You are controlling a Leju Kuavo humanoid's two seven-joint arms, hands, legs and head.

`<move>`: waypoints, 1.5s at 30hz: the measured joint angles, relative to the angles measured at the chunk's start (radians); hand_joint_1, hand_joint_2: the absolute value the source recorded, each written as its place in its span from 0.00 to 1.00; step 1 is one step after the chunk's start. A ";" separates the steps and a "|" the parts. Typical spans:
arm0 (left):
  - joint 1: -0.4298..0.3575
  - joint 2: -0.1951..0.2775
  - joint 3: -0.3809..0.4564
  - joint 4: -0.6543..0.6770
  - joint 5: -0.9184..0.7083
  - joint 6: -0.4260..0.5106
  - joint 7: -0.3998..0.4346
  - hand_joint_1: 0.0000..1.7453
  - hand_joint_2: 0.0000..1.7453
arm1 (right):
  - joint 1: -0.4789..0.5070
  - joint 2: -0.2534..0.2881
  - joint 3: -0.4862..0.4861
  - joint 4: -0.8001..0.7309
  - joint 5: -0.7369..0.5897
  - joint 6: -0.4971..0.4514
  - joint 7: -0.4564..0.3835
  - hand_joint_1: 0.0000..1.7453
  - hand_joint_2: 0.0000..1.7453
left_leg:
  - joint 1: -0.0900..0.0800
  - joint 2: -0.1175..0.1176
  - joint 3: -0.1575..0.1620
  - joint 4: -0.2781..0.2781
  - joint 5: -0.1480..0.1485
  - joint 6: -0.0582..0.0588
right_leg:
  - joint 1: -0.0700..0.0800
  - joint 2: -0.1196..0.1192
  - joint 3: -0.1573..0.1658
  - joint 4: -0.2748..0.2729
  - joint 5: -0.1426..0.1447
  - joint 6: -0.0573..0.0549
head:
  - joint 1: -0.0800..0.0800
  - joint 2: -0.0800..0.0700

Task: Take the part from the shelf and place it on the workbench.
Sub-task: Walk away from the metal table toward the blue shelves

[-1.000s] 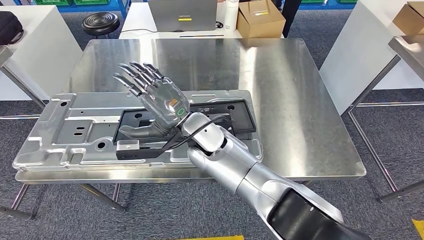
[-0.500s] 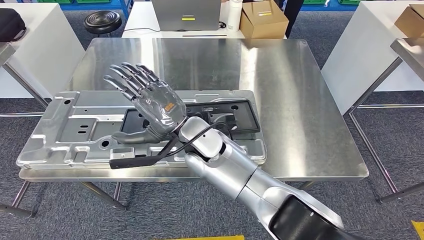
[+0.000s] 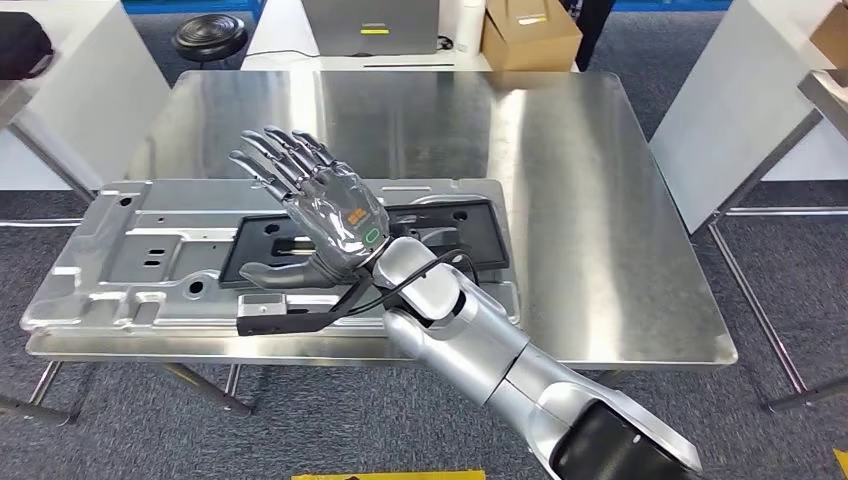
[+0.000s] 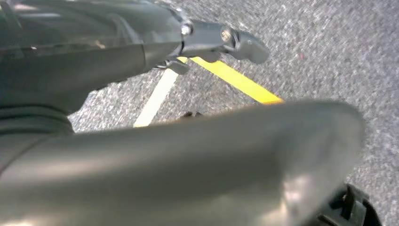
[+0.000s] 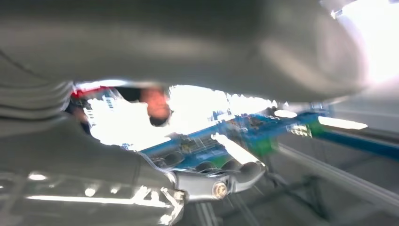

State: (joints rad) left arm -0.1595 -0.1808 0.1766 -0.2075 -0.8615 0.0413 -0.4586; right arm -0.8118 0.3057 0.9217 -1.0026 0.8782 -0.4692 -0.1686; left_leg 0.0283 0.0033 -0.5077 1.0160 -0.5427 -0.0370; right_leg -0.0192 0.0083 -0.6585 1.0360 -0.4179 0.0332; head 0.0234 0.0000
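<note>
Flat on the steel worktop (image 3: 590, 200) lies the part (image 3: 150, 255), a large pressed silver panel, towards the 9 o'clock side and reaching the near edge. A black frame (image 3: 470, 235) rests on top of the panel near its middle. Above them the right hand (image 3: 320, 215) is raised with fingers (image 3: 270, 160) spread and straight, pointing upwards, holding nothing; its thumb (image 3: 275, 272) points towards 9 o'clock. A dark cable (image 3: 330, 312) runs from the wrist to the wrist camera on its black bracket. Beyond the worktop at 12 o'clock stand a cardboard box (image 3: 530, 30), whose contents cannot be told, and a grey laptop (image 3: 370, 25). At 11 o'clock stands a black stool (image 3: 205, 40). Whether the left hand (image 4: 221, 40) is spread or closed cannot be told from the blurred left wrist view over grey carpet.
</note>
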 joint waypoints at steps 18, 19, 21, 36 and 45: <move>0.001 0.000 0.000 0.000 0.000 -0.002 -0.002 0.00 0.00 | 0.005 -0.003 0.005 -0.006 -0.005 0.002 0.000 0.00 0.00 | -0.007 -0.008 -0.083 0.039 0.053 0.028 | 0.001 0.000 -0.003 0.022 -0.021 0.003 | -0.051 0.000; 0.000 0.000 0.000 0.000 0.000 -0.002 -0.002 0.00 0.00 | 0.005 -0.003 0.005 -0.006 -0.006 0.002 0.000 0.00 0.00 | -0.005 -0.007 -0.085 0.038 0.056 0.034 | 0.001 0.000 -0.020 0.062 -0.049 0.005 | -0.044 0.000; 0.001 0.000 0.000 0.000 0.000 -0.003 -0.002 0.00 0.00 | 0.006 -0.004 0.005 -0.006 -0.006 0.003 0.000 0.00 0.00 | -0.007 -0.004 -0.091 0.038 0.060 0.040 | 0.001 0.000 -0.073 0.192 -0.118 0.006 | -0.028 0.000; 0.000 -0.001 0.000 0.000 0.000 -0.008 -0.003 0.00 0.00 | 0.009 -0.010 0.007 -0.014 -0.012 0.007 -0.001 0.00 0.00 | -0.015 -0.004 -0.170 0.207 -0.036 0.010 | 0.008 -0.004 0.048 -0.017 -0.026 -0.040 | -0.025 0.000; -0.001 0.000 0.000 0.000 -0.002 -0.009 -0.002 0.00 0.00 | 0.015 -0.010 0.010 -0.014 -0.018 0.009 -0.003 0.00 0.00 | 0.003 -0.016 -0.076 0.051 0.038 -0.001 | 0.004 -0.002 0.022 0.006 -0.014 -0.007 | -0.056 0.000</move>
State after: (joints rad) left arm -0.1607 -0.1812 0.1766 -0.2075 -0.8635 0.0326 -0.4605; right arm -0.7965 0.2958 0.9321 -1.0169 0.8605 -0.4601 -0.1715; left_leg 0.0310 -0.0126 -0.5835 1.0670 -0.5051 -0.0381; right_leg -0.0149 0.0066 -0.6367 1.0423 -0.4319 0.0258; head -0.0328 0.0000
